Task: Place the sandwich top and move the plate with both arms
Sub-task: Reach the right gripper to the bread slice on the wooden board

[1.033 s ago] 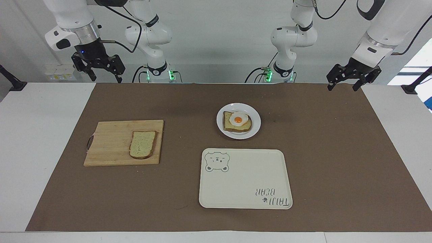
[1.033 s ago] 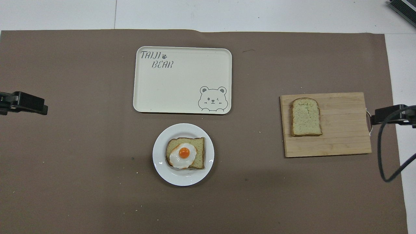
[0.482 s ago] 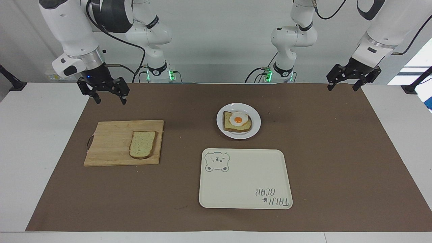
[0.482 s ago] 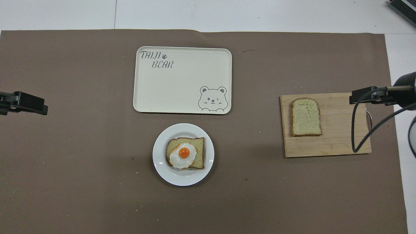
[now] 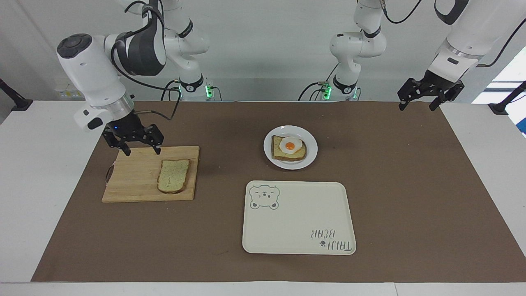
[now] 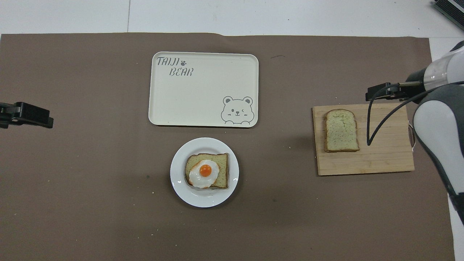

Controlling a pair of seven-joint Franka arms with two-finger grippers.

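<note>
One sandwich top (image 5: 174, 176) lies lengthwise, rounded end away from robots.

**White table under a brown mat, plain pale wall**

A white table (image 5: 49, 172) carries a large brown mat (image 5: 411, 185) that covers most of its top. At the robots' end stands a plain pale wall (image 5: 263, 37). A bright window (image 5: 509, 78) shows toward the left arm's end. The light is even and soft.

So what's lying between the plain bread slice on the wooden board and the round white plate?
Nothing: both views show only bare brown mat between the plain bread slice and the round white plate.
</note>
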